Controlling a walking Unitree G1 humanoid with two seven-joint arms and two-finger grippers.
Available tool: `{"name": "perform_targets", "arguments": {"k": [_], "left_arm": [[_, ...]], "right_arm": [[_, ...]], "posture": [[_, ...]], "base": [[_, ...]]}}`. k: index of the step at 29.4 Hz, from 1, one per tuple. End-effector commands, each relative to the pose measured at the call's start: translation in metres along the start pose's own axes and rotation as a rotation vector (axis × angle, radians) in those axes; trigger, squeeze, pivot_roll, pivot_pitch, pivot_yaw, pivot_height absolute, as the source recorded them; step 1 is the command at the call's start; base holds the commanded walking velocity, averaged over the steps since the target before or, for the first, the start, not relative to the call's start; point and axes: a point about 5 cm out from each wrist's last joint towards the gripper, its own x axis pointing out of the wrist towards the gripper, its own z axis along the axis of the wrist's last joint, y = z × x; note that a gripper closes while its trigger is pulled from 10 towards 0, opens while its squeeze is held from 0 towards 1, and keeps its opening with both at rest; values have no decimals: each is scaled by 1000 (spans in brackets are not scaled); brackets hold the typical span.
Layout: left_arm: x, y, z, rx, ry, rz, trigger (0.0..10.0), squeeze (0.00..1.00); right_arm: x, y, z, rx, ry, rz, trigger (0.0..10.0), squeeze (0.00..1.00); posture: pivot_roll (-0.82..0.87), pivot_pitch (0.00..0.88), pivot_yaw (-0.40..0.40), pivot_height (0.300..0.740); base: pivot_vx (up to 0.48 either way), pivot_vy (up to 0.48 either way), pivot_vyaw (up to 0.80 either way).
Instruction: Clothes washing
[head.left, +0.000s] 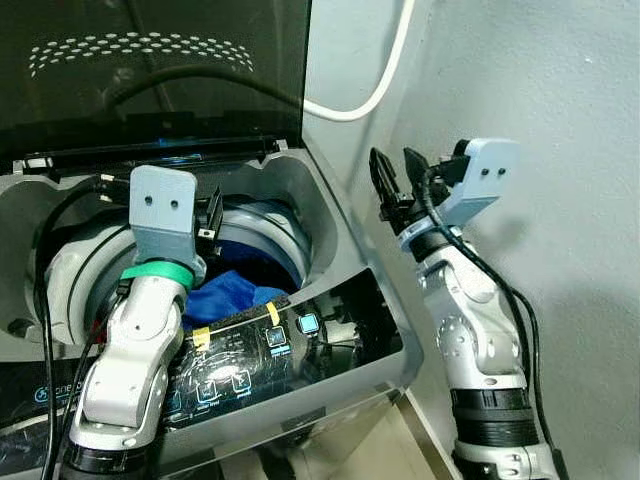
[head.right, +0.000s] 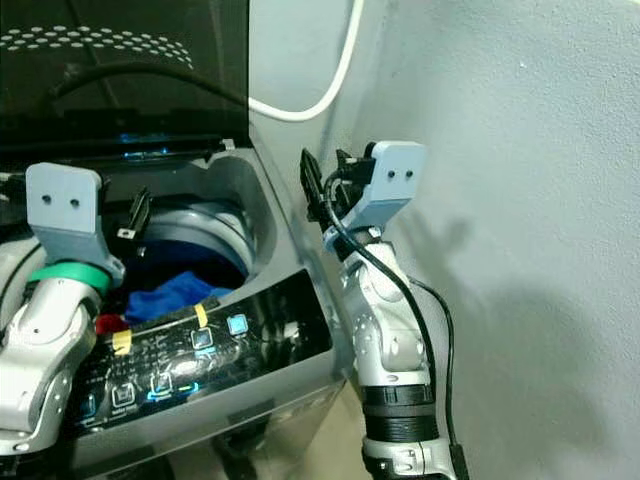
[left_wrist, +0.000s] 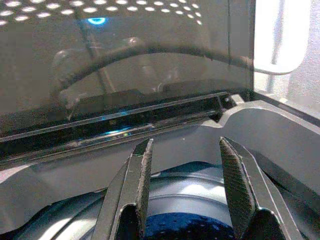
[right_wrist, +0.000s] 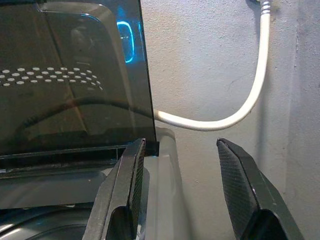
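The washing machine (head.left: 330, 215) is standing with its dark lid (head.left: 150, 70) raised, and blue clothes (head.left: 228, 293) are already lying in the drum (head.left: 270, 225); loading looks done or nearly so. The left pincer (head.left: 210, 222) is hovering over the drum's near rim, fingers spread, holding nothing. The right pincer (head.left: 397, 185) is hanging to the right of the machine beside the wall (head.left: 540, 90), also spread and empty. What appears left: closing the lid and starting a cycle on the lit control panel (head.left: 260, 350) at the near edge.
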Motion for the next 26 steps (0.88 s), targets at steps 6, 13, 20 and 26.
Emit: {"name": "perform_targets", "arguments": {"k": [6,13,20,26], "left_arm": [[0,-5,-8,-2,33,-24,10000,0],[3,-4,-5,-28,18,-1,10000,0],[1,-5,-4,-37,15,-16,10000,0],[0,-6,-6,-42,28,-34,10000,0]], "right_arm": [[-3,-4,-4,-49,17,-9,10000,0],[-2,-3,-3,-59,10,-5,10000,0],[-1,-5,0,-70,4,-5,10000,0],[-1,-6,0,-73,3,-11,10000,0]], "posture": [[55,62,-78,740],[53,60,-83,740],[51,59,-86,740],[52,56,-86,740]], "base": [[0,0,800],[0,0,800],[0,0,800],[0,0,800]]}}
